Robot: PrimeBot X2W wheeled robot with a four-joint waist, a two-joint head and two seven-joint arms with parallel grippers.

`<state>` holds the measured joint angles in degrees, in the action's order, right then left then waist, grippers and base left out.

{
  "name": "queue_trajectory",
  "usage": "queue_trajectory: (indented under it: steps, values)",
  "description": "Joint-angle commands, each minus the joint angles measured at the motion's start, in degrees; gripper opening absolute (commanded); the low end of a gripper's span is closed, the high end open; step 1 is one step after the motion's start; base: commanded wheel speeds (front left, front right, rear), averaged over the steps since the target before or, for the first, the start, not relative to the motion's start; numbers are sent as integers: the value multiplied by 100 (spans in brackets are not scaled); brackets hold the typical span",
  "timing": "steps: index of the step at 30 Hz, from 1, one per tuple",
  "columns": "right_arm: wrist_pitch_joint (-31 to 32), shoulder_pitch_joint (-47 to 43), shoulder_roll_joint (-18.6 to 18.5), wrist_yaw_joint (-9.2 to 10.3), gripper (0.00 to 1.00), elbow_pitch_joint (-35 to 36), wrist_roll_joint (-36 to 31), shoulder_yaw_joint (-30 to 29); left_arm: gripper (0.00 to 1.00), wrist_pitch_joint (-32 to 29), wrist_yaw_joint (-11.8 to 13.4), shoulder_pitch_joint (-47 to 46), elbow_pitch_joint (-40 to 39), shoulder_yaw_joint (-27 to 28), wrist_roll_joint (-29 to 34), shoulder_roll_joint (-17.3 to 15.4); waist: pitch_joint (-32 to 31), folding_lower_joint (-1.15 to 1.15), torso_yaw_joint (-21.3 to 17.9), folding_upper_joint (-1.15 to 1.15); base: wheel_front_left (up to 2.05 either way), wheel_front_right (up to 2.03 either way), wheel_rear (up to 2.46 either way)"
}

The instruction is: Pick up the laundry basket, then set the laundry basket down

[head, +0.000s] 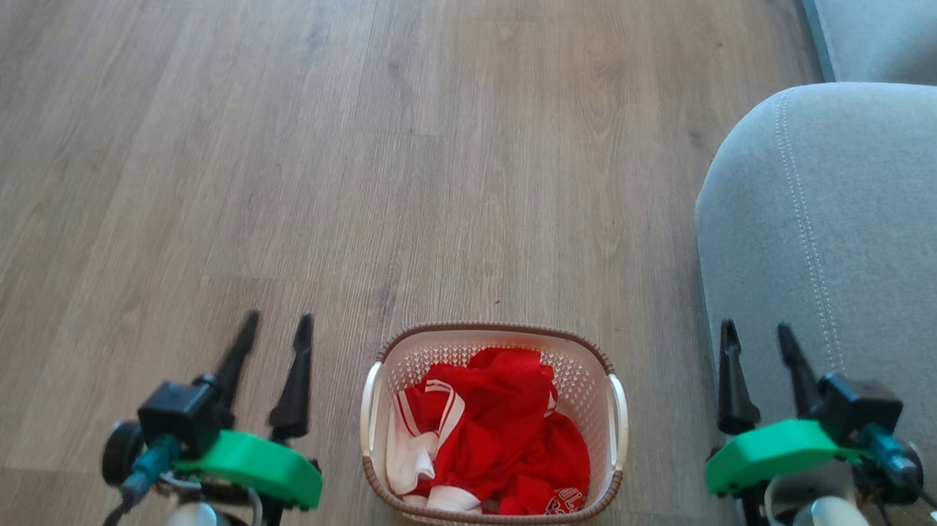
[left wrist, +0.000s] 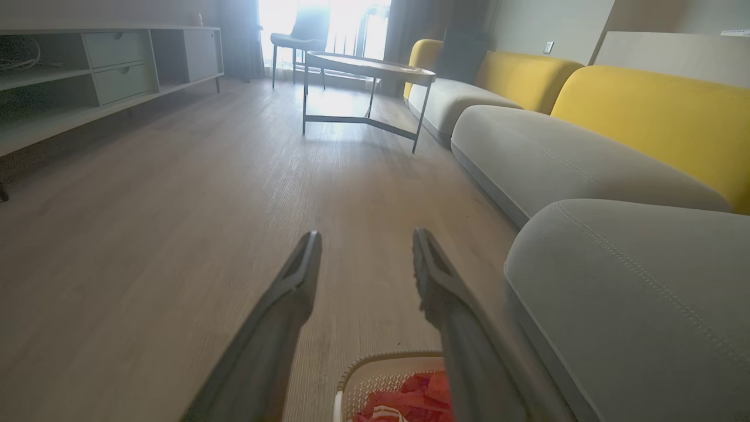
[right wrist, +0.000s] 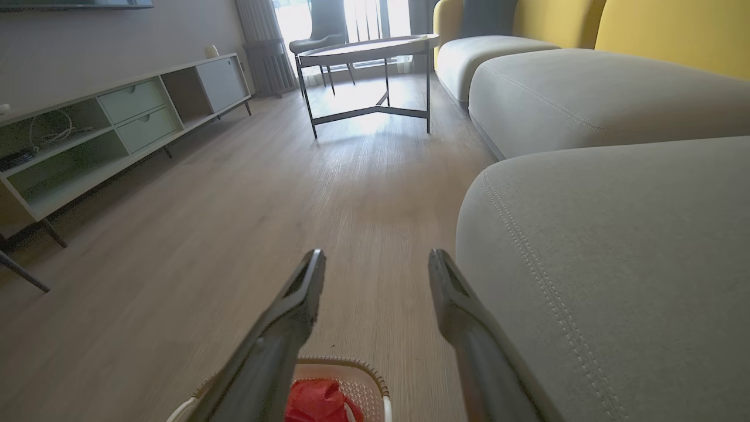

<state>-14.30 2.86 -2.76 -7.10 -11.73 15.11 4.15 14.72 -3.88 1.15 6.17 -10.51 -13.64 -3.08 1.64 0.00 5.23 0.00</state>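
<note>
Your laundry basket (head: pixel 499 328) sits on the wood floor (head: pixel 284 128) at 6 o'clock in the head view, with red-and-white clothes (head: pixel 501 430) inside. The left gripper (head: pixel 279 318) is at its 9 o'clock and the right gripper (head: pixel 756 329) at its 3 o'clock, over the grey sofa (head: pixel 849 232). Both jaws stand apart, clear of the basket.

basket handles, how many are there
2. The left handle sits on the laundry basket's left side and the right handle on its right side; none seems hidden.
</note>
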Motion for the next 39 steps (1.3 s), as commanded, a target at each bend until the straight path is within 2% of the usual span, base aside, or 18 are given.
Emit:
queue_trajectory:
  steps: [1, 5, 39]
  values:
    - [5, -2, 2, 0, 0, -40, 6, -2, 0, -1, -9, 5, 43, -4, -11, -2, 1, 0, -1, 0, 0, 0, 0]
    - [19, -125, 39, 0, 0, -386, 44, 2, 0, -7, -13, 153, 392, -14, -46, -4, 0, 0, -5, 0, 0, 0, 0]
    - [496, -7, -54, -11, 0, -338, 2228, -183, 0, -468, -108, -87, 507, 308, -2304, -105, -40, 0, -146, 0, 0, 0, 0]
